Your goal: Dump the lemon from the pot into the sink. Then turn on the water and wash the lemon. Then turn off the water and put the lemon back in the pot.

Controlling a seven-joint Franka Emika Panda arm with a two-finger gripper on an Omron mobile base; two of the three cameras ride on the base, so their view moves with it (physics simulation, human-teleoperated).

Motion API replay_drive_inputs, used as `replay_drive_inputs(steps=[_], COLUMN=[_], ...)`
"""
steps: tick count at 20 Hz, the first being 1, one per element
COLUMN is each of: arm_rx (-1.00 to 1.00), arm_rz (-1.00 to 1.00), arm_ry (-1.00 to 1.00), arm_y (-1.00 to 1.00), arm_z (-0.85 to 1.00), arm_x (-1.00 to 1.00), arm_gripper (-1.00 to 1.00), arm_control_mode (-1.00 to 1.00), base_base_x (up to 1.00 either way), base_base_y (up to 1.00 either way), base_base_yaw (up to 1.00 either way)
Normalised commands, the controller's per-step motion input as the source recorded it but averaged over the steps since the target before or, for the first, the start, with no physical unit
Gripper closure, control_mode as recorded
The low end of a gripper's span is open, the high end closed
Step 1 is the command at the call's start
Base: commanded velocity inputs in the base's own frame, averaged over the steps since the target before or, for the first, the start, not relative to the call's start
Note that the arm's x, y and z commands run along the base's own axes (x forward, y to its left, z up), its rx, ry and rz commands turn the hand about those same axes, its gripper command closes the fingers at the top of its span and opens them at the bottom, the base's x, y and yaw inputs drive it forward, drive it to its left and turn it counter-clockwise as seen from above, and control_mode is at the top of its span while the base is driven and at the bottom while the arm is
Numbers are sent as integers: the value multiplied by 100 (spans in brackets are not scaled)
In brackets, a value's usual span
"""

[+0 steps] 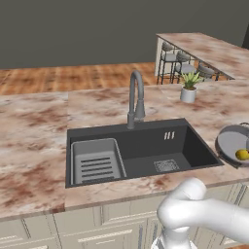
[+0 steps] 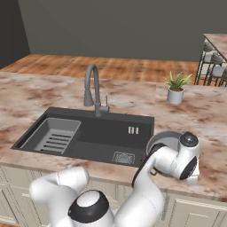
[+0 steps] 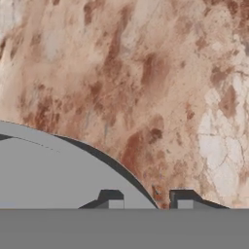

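While the lemon lies inside the pot on the desk right of the sink, the end effector straddles the pot's rim, fingertips apart, gripping nothing visible.

You are looking at a home kitchen. The marble-patterned desk carries a recessed dark sink with a tall arched faucet, pale cabinet fronts run below it, a potted plant sits behind, and bar stools line a second island over wooden flooring.
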Motion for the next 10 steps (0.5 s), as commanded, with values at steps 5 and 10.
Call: replay_drive_inputs(steps=[5, 10], arm_rx=[0, -1], arm_rz=[-9, -11], arm_ry=[0, 1], arm_y=[58, 45], arm_z=[49, 46], arm_x=[24, 18], arm_gripper=[100, 100], arm_control_mode=[-100, -100], base_base_x=[0, 0], base_base_y=[0, 0], base_base_yaw=[0, 0])
